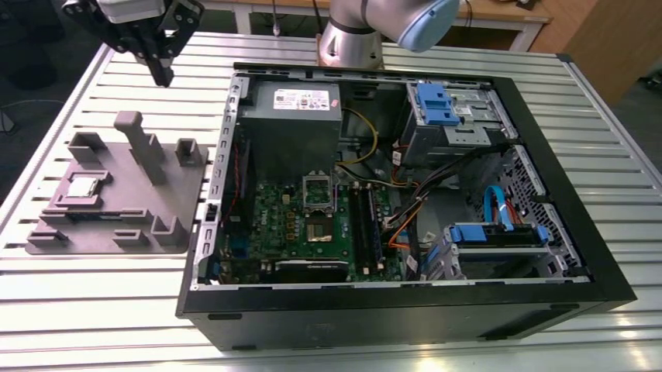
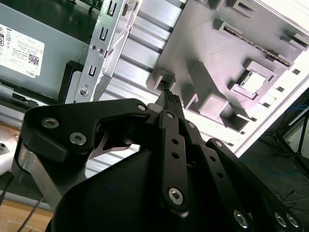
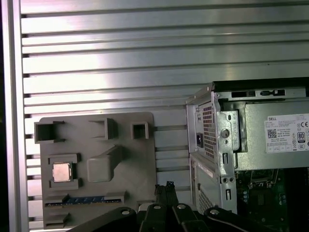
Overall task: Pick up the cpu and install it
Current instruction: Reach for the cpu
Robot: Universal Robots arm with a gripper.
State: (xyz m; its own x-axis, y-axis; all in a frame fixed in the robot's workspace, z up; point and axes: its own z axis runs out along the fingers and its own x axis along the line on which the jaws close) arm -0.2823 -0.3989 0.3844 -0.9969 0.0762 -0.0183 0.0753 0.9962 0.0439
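Silver-grey cpu point(image 1: 83, 188) lies flat in recess of grey plate point(image 1: 178, 198) on bench point(image 1: 104, 325), exterior view's left. Likely light, stiff, slick-topped, fragile underneath, so pinch opposite edges. Gripper point(image 1: 163, 76) hovers well apart, fingers together, empty.

I am hanging my pincer point(image 1: 163, 77) over the bench point(image 1: 104, 310) near the plate point(image 1: 114, 213) | cpu point(image 1: 83, 188) is lying on plate | plate is sitting at exterior view's left of case point(image 1: 579, 260)

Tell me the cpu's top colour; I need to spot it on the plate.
The cpu is silver-grey on top, best seen in the first wrist view.
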